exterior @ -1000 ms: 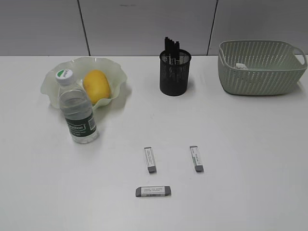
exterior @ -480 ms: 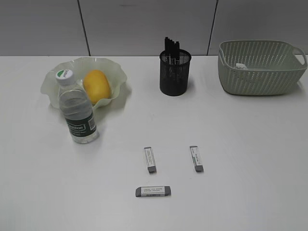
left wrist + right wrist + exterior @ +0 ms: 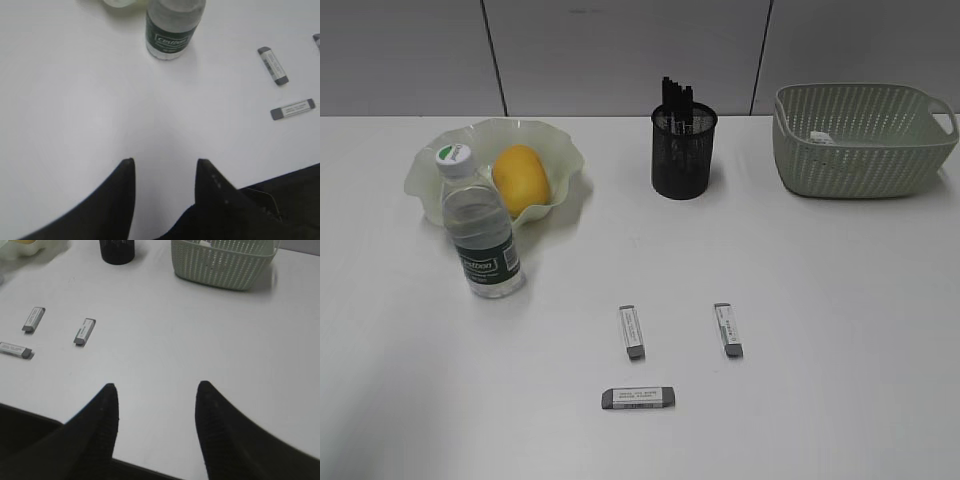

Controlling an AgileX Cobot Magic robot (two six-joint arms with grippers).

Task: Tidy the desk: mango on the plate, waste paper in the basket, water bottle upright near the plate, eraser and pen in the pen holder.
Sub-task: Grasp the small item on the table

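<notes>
The yellow-orange mango (image 3: 521, 178) lies in the ruffled green plate (image 3: 425, 170), with the water bottle (image 3: 480, 225) upright just in front and three grey erasers (image 3: 632, 331) on the white desk (image 3: 820, 300). Only the exterior view shows pens in the pen holder (image 3: 684, 152); the right wrist view also shows paper in the basket (image 3: 860, 140). The left claw (image 3: 165, 162) and right claw (image 3: 156, 386) hang spread over bare desk, empty.

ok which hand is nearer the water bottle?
Left. The left hand hangs open over bare desk, with the water bottle straight ahead. The right hand is open over the basket side; the bottle is outside its view.
</notes>
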